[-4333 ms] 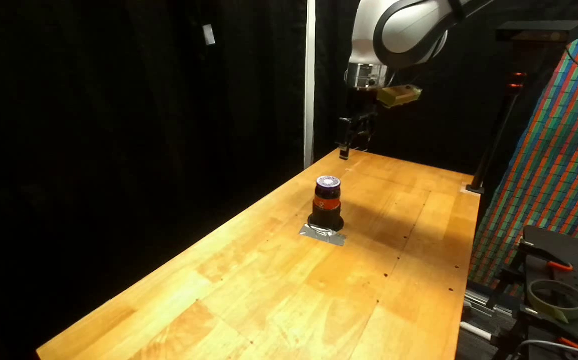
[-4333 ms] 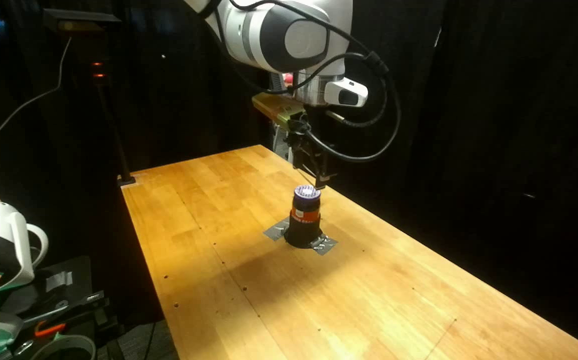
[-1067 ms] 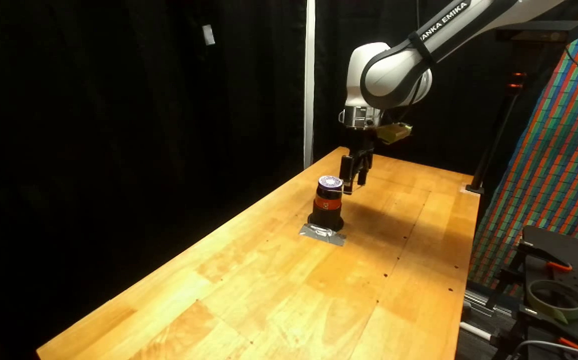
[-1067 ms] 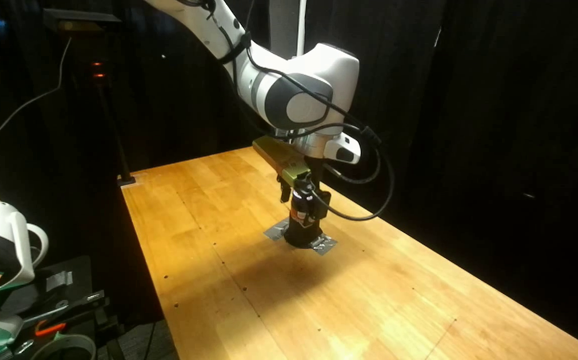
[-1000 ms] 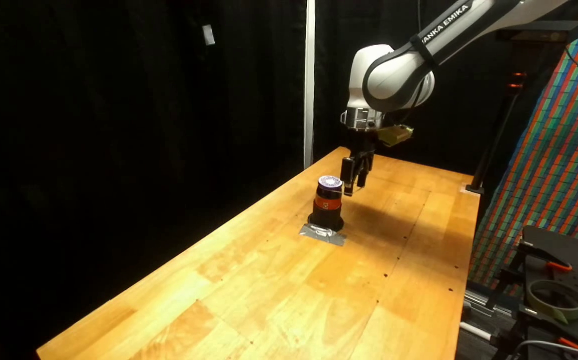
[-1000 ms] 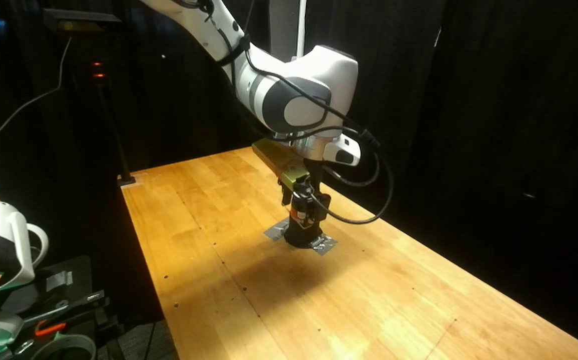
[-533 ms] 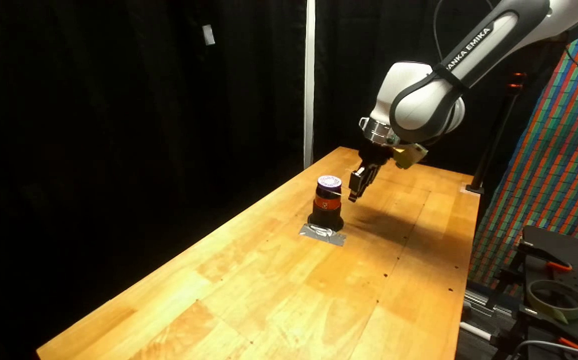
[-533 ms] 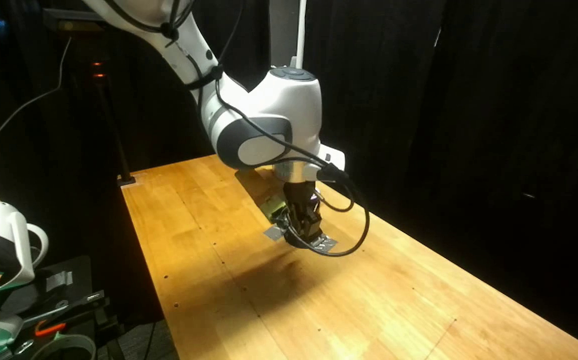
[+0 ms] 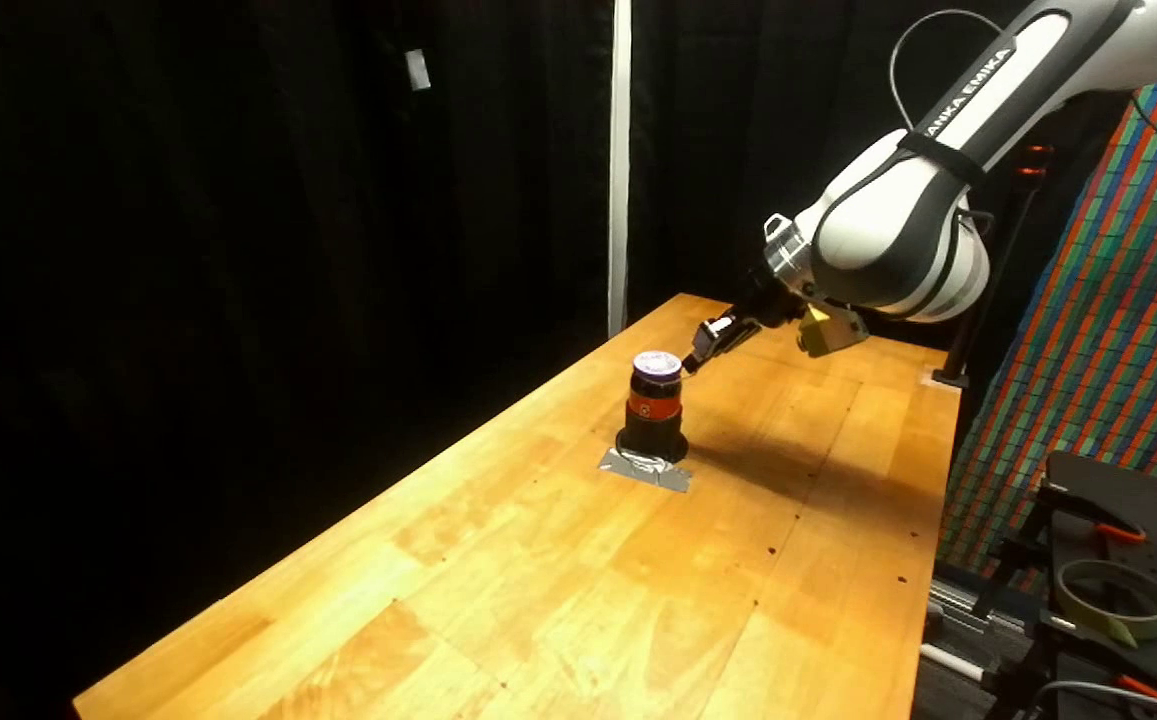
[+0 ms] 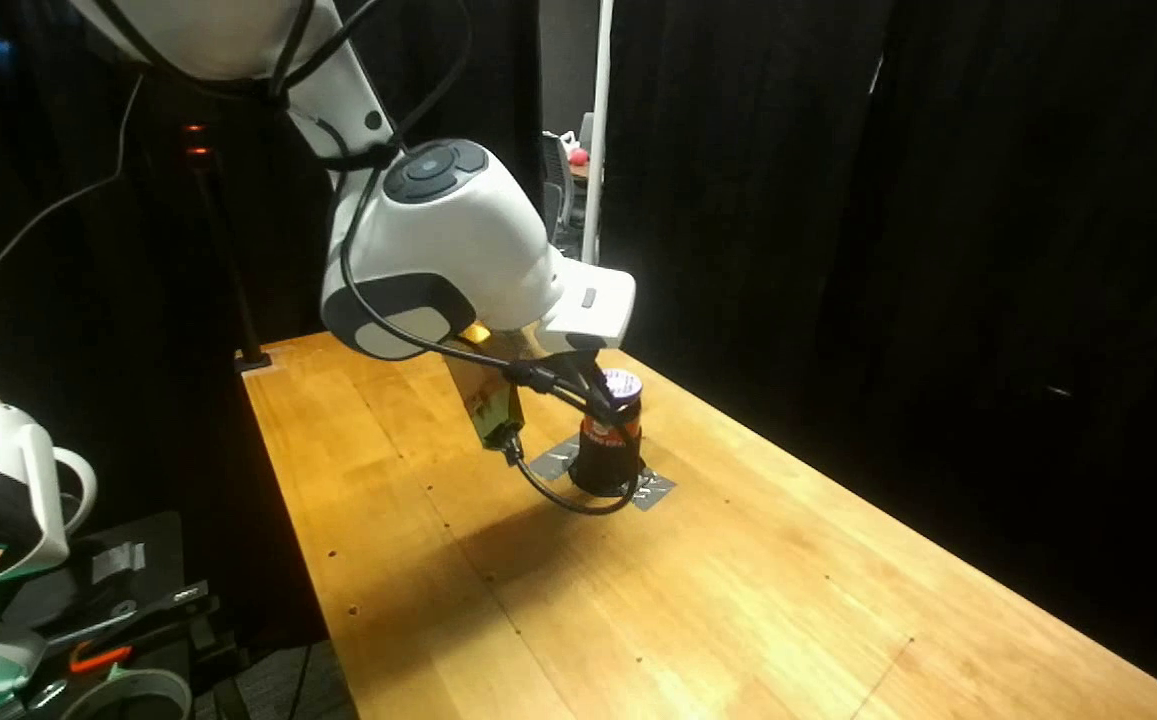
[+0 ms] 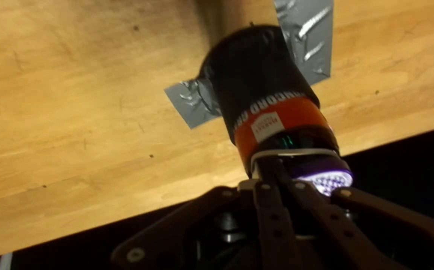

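Jar (image 9: pixel 655 406) stands long axis upright — my gripper (image 9: pixel 691 364) angled just beside the jar's lid (image 9: pixel 657 365), fingertips (image 11: pixel 268 169) together; whether they pinch the pale band (image 11: pixel 303 152) — I cannot tell.

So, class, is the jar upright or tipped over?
Upright: in both exterior views, the jar stands in the black holder, its lid facing up.

The dark jar (image 9: pixel 655 406) stood upright, its lower part inside a round black holder (image 11: pixel 254 71) on the wooden table (image 9: pixel 588 580). An orange label (image 11: pixel 299 113) with white lettering circled its middle, and a purple lid (image 9: pixel 657 363) with a patterned white top capped it. Just below that lid, a thin pale band (image 11: pixel 303 152) curved across the jar.
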{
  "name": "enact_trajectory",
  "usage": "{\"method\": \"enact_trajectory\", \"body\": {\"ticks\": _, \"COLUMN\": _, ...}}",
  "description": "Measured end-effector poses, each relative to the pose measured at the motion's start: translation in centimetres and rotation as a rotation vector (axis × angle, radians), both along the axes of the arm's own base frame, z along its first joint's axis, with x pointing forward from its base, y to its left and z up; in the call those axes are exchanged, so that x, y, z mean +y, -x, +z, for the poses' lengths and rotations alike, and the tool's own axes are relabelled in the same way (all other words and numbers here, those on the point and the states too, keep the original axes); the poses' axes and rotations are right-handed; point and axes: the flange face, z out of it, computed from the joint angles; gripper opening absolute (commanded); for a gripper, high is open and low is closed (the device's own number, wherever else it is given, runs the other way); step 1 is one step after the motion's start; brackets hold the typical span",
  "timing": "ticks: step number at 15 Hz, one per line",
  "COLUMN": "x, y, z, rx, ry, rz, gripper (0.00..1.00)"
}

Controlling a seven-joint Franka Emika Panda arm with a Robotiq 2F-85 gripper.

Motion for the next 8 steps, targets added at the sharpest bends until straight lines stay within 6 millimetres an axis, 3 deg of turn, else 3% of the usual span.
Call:
{"method": "enact_trajectory", "body": {"ticks": 2, "x": 0.6, "y": 0.1, "z": 0.8, "rx": -0.105, "ry": -0.037, "rz": -0.013, "gripper": 0.07}}
{"method": "enact_trajectory", "body": {"ticks": 4, "x": -0.2, "y": 0.8, "z": 0.5, "rx": -0.189, "ry": -0.067, "rz": -0.021, "gripper": 0.06}}
{"method": "enact_trajectory", "body": {"ticks": 5, "x": -1.0, "y": 1.5, "z": -0.2, "rx": -0.213, "ry": -0.073, "rz": -0.025, "gripper": 0.31}}
{"method": "enact_trajectory", "body": {"ticks": 6, "x": -1.9, "y": 2.1, "z": -1.1, "rx": -0.228, "ry": -0.077, "rz": -0.028, "gripper": 0.31}}
{"method": "enact_trajectory", "body": {"ticks": 7, "x": -2.7, "y": 2.8, "z": -2.1, "rx": -0.221, "ry": -0.083, "rz": -0.030, "gripper": 0.09}}
{"method": "enact_trajectory", "body": {"ticks": 8, "x": -3.3, "y": 3.2, "z": -3.2, "rx": -0.206, "ry": -0.095, "rz": -0.023, "gripper": 0.18}}
